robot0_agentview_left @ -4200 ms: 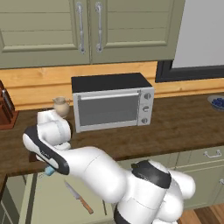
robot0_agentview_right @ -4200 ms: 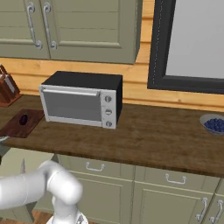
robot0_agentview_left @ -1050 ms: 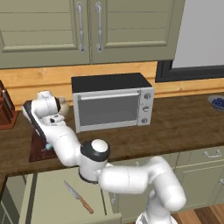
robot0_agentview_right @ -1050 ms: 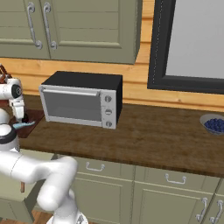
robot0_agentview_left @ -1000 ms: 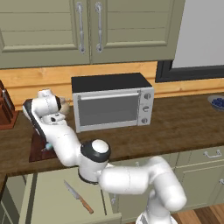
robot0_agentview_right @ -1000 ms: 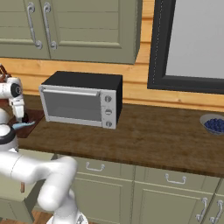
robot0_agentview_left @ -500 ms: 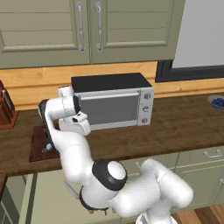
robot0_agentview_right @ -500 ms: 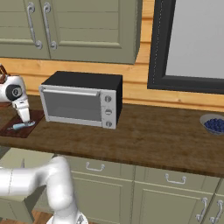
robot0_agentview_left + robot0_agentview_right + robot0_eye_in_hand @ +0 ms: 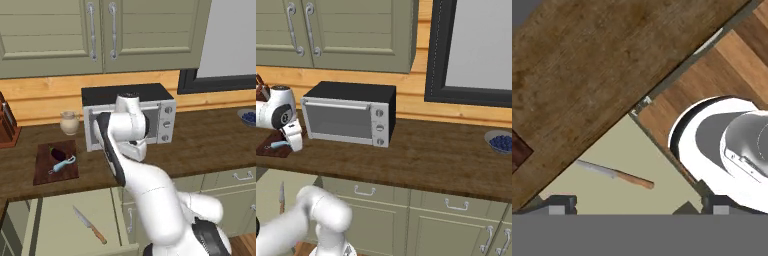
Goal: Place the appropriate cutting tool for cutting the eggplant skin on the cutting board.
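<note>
1. Two things lie on the cutting board (image 9: 44, 170) in our left base view: the light blue peeler (image 9: 63, 164) and, just behind it, the eggplant (image 9: 57, 152); a knife (image 9: 89, 225) lies in the open drawer (image 9: 50, 220) below the worktop (image 9: 210, 145).
2. In the right base view we see the hand (image 9: 293, 136) beside the toaster oven (image 9: 348, 113).
3. In the hand view we see the hand's fingertips (image 9: 559, 204) wide apart, released and empty, above the knife (image 9: 616, 174).

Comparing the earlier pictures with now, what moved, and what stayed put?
The peeler went from the claw, down near the open drawer, onto the cutting board beside the eggplant and was let go. The arm then swung right, away from the board, to the front of the toaster oven. The knife, eggplant, board and oven stayed as they were.
</note>
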Controlling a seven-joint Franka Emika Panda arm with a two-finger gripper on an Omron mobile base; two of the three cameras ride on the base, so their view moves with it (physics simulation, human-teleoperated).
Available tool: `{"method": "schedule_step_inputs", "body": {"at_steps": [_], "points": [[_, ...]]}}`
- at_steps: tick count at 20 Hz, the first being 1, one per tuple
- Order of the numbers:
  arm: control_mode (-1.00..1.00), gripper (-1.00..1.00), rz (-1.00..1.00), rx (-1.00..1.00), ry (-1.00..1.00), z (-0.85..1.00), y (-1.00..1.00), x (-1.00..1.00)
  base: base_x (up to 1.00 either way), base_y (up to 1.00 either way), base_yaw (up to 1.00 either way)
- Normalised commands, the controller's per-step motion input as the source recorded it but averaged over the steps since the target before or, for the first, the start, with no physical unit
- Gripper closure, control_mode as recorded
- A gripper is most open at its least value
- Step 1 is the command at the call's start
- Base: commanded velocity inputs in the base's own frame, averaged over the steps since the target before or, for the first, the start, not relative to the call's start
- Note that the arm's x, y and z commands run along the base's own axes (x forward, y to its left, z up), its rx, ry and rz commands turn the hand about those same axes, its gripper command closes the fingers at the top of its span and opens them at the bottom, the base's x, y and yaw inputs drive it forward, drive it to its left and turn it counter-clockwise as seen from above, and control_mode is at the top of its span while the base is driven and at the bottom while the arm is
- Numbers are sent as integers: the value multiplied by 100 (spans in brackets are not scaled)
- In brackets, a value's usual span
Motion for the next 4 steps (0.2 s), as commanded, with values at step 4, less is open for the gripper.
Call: {"method": "schedule_step_inputs", "body": {"at_steps": [4], "points": [[-100, -100, 9, 13, -19, 80, -100, -100, 0, 0, 0]]}}
